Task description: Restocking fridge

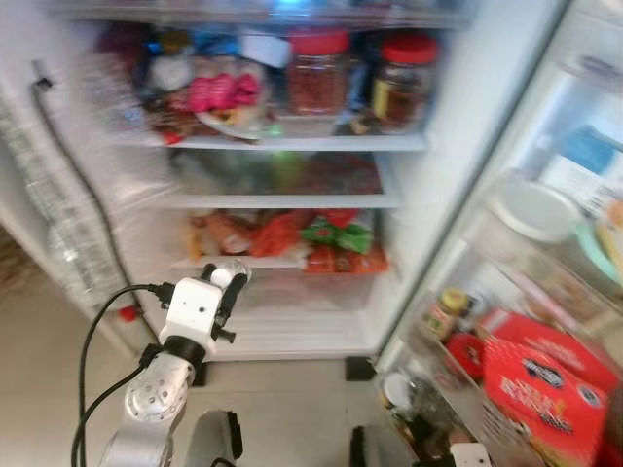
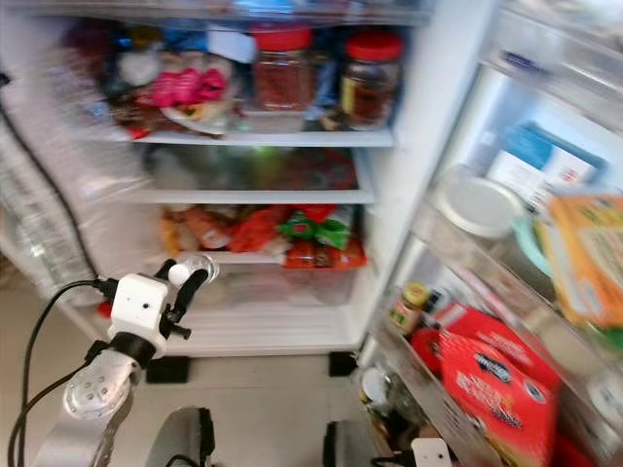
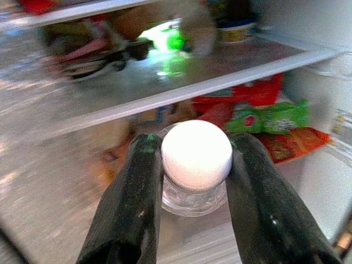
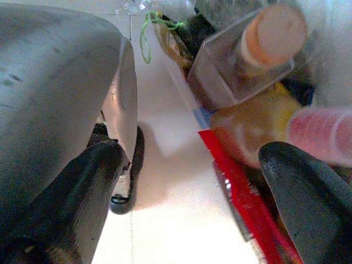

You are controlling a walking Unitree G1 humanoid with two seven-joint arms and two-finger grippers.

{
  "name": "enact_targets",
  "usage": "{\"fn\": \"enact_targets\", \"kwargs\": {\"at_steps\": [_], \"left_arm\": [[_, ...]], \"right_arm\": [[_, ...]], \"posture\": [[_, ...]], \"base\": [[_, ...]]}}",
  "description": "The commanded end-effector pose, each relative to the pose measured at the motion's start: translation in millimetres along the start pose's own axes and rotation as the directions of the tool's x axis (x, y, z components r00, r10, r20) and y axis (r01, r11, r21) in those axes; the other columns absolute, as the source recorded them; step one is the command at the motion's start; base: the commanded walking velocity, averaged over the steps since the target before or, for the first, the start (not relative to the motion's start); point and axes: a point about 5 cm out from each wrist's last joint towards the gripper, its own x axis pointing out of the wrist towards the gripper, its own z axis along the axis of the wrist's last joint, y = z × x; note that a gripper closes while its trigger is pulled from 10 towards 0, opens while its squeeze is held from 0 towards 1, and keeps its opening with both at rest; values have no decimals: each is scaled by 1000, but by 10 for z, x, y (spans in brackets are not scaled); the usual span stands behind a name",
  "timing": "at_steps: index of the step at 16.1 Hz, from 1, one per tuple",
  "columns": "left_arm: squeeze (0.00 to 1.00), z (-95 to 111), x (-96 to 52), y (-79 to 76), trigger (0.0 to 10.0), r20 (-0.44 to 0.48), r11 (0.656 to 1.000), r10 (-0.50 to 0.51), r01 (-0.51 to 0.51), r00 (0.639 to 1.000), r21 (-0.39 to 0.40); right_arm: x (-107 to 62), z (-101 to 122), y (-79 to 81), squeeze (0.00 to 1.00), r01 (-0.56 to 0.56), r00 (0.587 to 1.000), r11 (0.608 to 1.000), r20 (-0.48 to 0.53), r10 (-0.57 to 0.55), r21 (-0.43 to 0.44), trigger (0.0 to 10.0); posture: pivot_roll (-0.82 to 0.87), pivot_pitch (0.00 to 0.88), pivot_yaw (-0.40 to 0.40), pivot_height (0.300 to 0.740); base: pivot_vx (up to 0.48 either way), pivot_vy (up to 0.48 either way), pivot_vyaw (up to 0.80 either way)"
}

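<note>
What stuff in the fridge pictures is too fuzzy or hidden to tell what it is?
- Middle shelf: in the eye views, blur and glare off the shelf make its contents unreadable.
- Red box in the door: the printing is too small and blurred to read.
- Door bottles: in the right wrist view, blurred and cut off by the picture edge.

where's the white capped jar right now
The white-capped jar sits clamped in the left gripper, raised before the open fridge, level with the snack packets shelf.
</note>
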Motion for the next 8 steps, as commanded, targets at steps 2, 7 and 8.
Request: {"fn": "enact_targets", "kwargs": {"at_steps": [2, 7, 8], "left_arm": [[0, -18, -3, 54, 10000, -8, 1000, 26, -26, 1000, 4], [0, -3, 26, 53, 10000, -1, 1000, 23, -23, 1000, 5], [0, 0, 29, 54, 10000, 0, 1000, 23, -23, 1000, 6]], "right_arm": [[4, -33, 70, 0, -23, 1000, 1000, -12, 23, 0, 10000], [1, -46, 77, 0, -22, 1000, 1000, -10, 22, 15, 10000], [1, -47, 77, 0, -22, 1000, 1000, -11, 22, 15, 10000]], "posture": [[-44, 74, -55, 618], [-45, 61, -52, 618], [-45, 61, -52, 618]], "base": [[0, 0, 203], [220, 0, 0], [289, 0, 0]]}}
